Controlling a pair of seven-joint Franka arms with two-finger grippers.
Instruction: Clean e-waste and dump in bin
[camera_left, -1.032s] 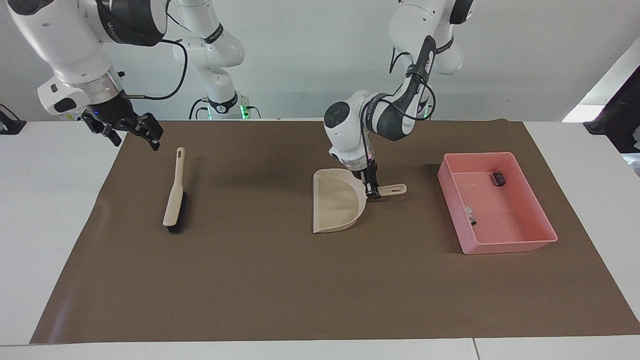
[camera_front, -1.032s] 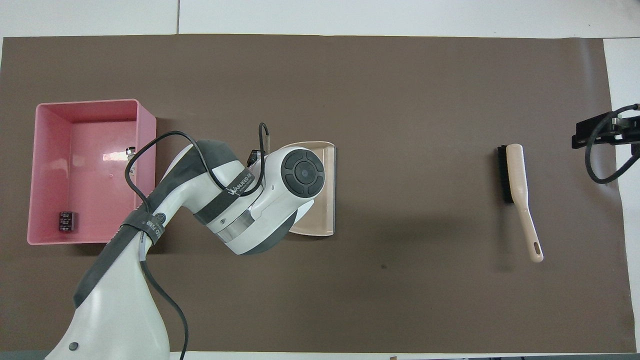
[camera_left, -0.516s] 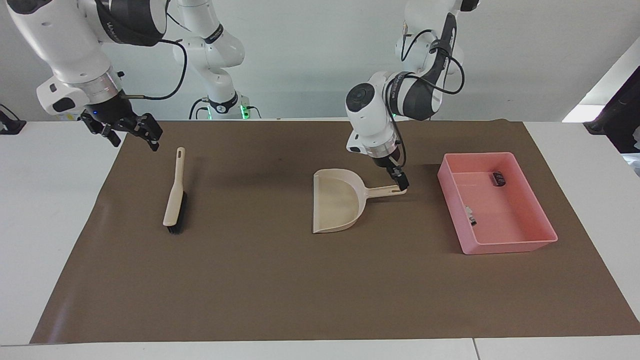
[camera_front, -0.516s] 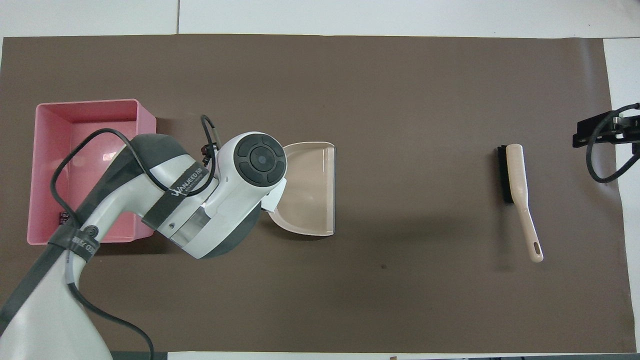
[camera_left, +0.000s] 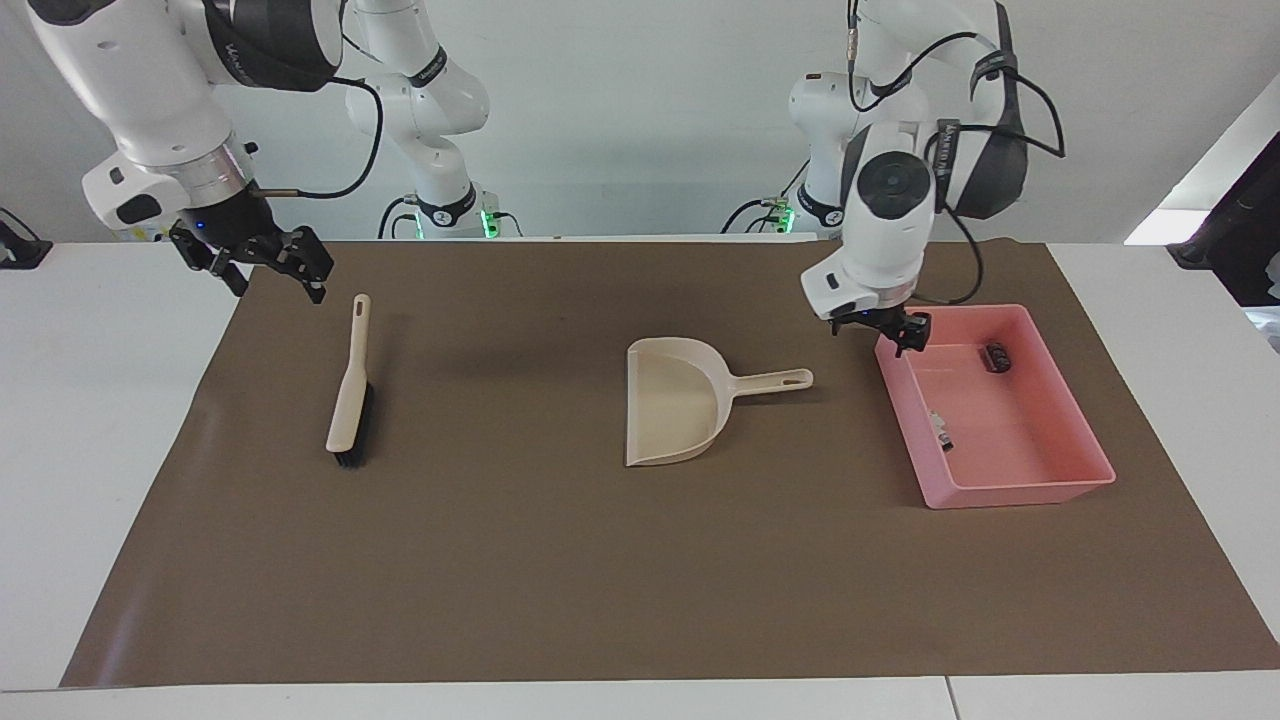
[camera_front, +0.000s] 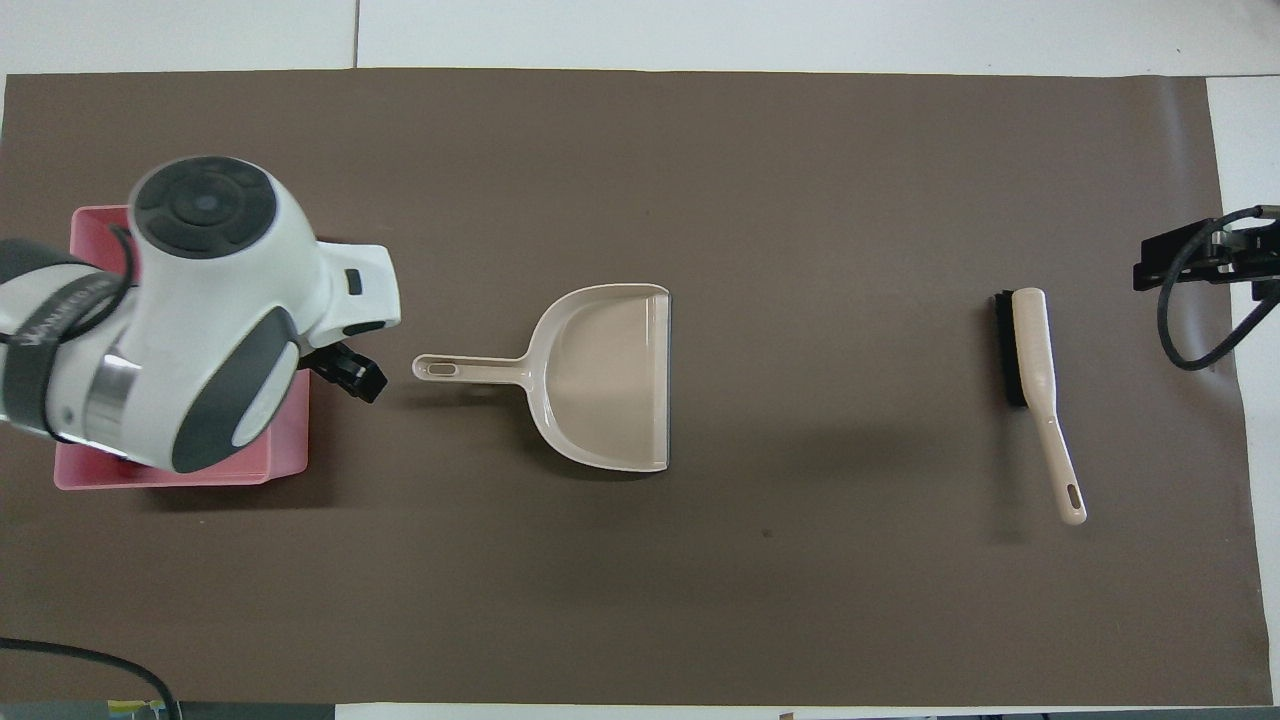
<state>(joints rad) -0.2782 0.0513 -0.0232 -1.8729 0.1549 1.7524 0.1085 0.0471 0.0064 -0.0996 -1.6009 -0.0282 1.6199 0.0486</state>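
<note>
Both scraps of e-waste, the black chip (camera_left: 997, 356) and the white piece (camera_left: 940, 429), lay inside the pink bin (camera_left: 1075, 408). The left gripper (camera_left: 905, 335) hung empty over its robot-side corner, clear of the dustpan (camera_left: 672, 400); the right gripper (camera_left: 285, 262) waited with fingers spread off to the side of the brush (camera_left: 349, 390). The left jaws were fully open.

one bin (camera_left: 1040, 490), two scraps (camera_left: 997, 356), one dustpan (camera_left: 672, 405), one brush (camera_left: 349, 385)

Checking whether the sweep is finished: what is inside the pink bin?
In the facing view, the pink bin holds a black chip and a white scrap. From overhead, the left arm covers most of the bin's inside.
</note>
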